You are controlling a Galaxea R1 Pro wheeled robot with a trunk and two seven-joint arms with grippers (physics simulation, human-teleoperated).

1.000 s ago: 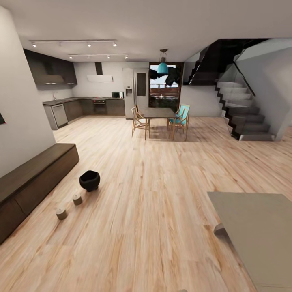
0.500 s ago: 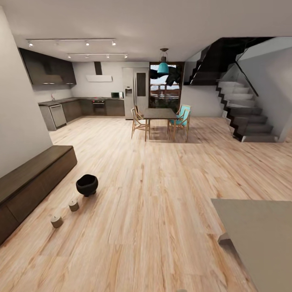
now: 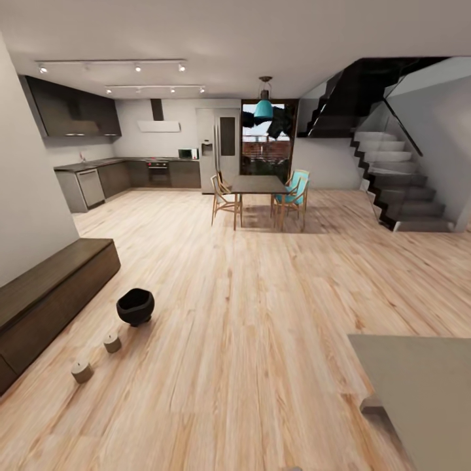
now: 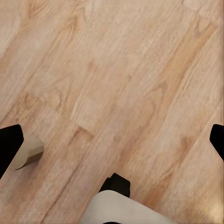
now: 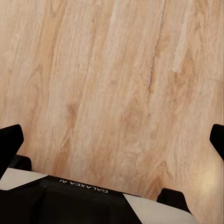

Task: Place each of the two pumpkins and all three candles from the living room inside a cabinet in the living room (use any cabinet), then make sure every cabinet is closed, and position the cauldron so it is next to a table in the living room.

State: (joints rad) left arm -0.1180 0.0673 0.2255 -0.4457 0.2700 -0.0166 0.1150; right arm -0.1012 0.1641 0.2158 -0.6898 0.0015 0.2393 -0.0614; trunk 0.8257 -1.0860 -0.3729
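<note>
Candles: two of them stand on the wooden floor [image 3: 261, 327] in the head view, one [image 3: 112, 341] nearer the black cauldron [image 3: 135, 306], the other [image 3: 82, 371] closer to the camera, all three in a loose line just beside the long dark cabinet [image 3: 52, 294]. The cabinet runs along the left wall with its fronts shut. A pale grey counter [image 3: 425, 386] fills the lower right corner. Farther off stand a dining table [image 3: 258, 184] with wooden and teal chairs, a teal pendant lamp [image 3: 263, 110], a dark kitchen with a steel refrigerator [image 3: 219, 149], and a staircase [image 3: 399, 190] on the right.

From the left wrist view, the left end effector [image 4: 112, 140] hangs over bare floorboards, its two dark fingertips [image 4: 9, 144] spread wide at the picture's edges with nothing between them. A beige cylinder-like object [image 4: 29, 151] lies beside one fingertip; it is one of the candles.

From the right wrist view, the right end effector [image 5: 112, 142] is likewise spread wide over plain floorboards, holding nothing, with part of the robot's white-and-black body [image 5: 70, 196] below it.
</note>
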